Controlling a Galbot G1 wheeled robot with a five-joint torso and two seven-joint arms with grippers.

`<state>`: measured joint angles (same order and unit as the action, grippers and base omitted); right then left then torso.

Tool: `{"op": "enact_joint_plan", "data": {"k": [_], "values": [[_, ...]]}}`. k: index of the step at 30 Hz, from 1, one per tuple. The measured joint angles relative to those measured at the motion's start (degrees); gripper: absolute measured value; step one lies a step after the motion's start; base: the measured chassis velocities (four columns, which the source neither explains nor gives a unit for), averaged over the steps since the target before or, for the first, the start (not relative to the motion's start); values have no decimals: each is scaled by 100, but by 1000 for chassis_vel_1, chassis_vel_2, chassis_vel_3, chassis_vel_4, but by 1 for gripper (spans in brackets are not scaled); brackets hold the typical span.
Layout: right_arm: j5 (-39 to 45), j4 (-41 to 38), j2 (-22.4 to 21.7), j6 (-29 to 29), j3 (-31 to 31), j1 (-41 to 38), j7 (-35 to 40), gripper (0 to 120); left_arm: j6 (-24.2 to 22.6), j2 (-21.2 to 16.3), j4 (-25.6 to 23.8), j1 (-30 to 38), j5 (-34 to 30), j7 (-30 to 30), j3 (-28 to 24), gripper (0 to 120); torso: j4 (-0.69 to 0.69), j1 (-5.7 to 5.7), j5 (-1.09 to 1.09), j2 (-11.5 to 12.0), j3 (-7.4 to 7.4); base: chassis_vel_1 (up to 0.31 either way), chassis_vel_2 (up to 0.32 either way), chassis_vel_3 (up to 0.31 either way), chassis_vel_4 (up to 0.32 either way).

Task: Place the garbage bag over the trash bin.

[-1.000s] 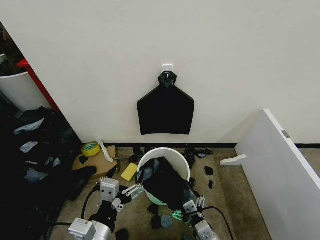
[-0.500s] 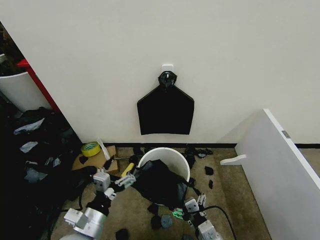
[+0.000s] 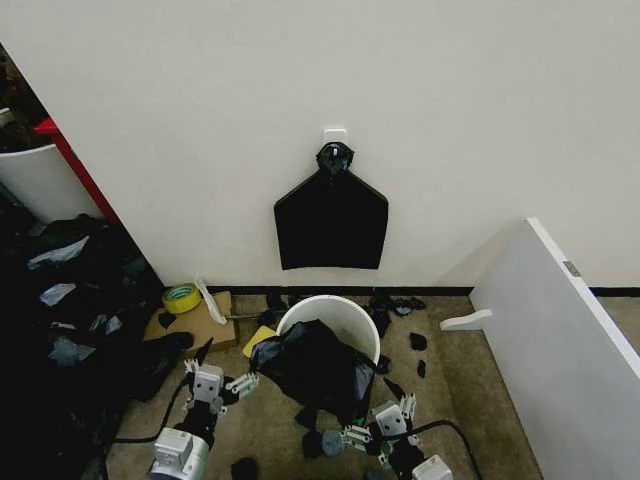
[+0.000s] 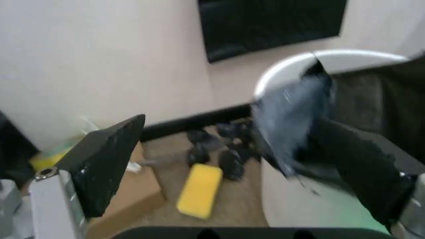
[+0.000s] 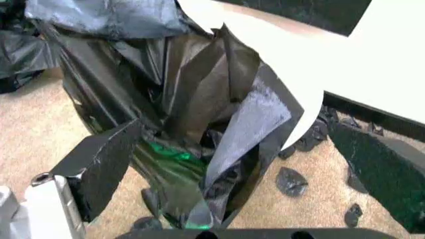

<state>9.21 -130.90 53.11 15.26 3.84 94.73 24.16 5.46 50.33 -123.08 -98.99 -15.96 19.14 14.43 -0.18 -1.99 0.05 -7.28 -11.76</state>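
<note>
The trash bin (image 3: 345, 306) stands on the carpet by the wall, its white rim showing at the back. The black garbage bag (image 3: 315, 365) lies crumpled over its mouth and hangs down the near side. My left gripper (image 3: 218, 372) is open, low to the left of the bin and apart from the bag. In the left wrist view the garbage bag (image 4: 292, 114) edge and the trash bin (image 4: 312, 57) rim lie beyond the open left gripper (image 4: 236, 164). My right gripper (image 3: 372, 412) is open below the bin's right side. In the right wrist view the garbage bag (image 5: 199, 84) spreads ahead of the open right gripper (image 5: 242, 167).
A second black bag (image 3: 331, 220) hangs from a wall hook above the bin. A yellow sponge (image 3: 258, 340), cardboard (image 3: 200, 318) and a tape roll (image 3: 181, 297) lie to the left. A heap of black bags (image 3: 70, 300) lies far left. A white board (image 3: 560, 340) leans at right.
The left gripper has drawn back to the lower left. The bag has settled over the bin's front. The right gripper has shifted slightly.
</note>
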Motion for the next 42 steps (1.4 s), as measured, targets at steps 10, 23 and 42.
{"op": "enact_joint_plan", "data": {"k": [10, 23, 42], "values": [[-34, 197, 104, -29, 47, -64, -6, 100, 30, 62, 262, 191, -714, -715, -135, 98, 0, 0, 0, 0, 0, 0, 0, 0, 0], [-174, 224, 111, -78, 21, 26, -26, 100, 32, 150, 463, 350, -860, -961, -190, 55, 0, 0, 0, 0, 0, 0, 0, 0, 0], [117, 402, -3, 74, -17, -7, -26, 100, -177, 291, 518, 194, -1209, -618, -220, 0, 0, 0, 0, 0, 0, 0, 0, 0, 0]]}}
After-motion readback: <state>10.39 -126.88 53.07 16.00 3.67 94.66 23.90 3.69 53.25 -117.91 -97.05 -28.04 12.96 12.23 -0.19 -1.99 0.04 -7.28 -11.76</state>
